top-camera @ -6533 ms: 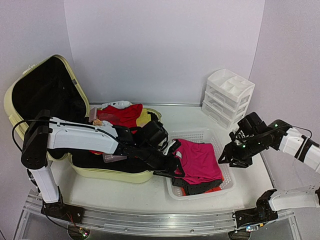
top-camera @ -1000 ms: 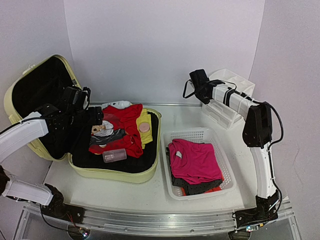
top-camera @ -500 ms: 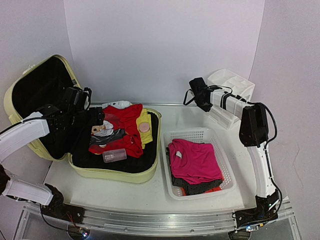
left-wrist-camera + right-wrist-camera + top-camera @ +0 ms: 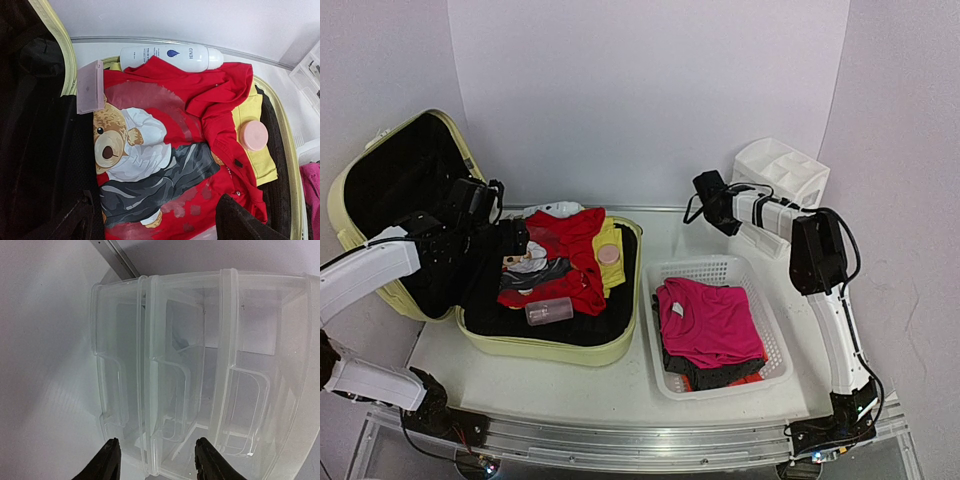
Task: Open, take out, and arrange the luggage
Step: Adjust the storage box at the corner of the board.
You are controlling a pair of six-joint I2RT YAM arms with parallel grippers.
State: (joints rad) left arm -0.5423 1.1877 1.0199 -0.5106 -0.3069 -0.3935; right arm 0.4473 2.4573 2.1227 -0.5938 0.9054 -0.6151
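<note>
Above the open luggage [image 4: 552,350], hovers with left gripper [image 4: 157,212], jaws spread wide, over a red shirt [image 4: 210,95]; faces the drawers [image 4: 175,365] with right gripper [image 4: 157,445], jaws parted on nothing.

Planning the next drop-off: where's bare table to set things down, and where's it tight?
Free: white table strip in front of the pale yellow-green hard-shell suitcase and white mesh plastic basket; also behind the basket, beside the white plastic drawer organizer. Crowded: suitcase and basket interiors.

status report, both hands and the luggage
Left hand open, empty, over the luggage. Right hand open, facing the drawer organizer. Luggage lid up, red shirt still inside. Nothing in the way.
</note>
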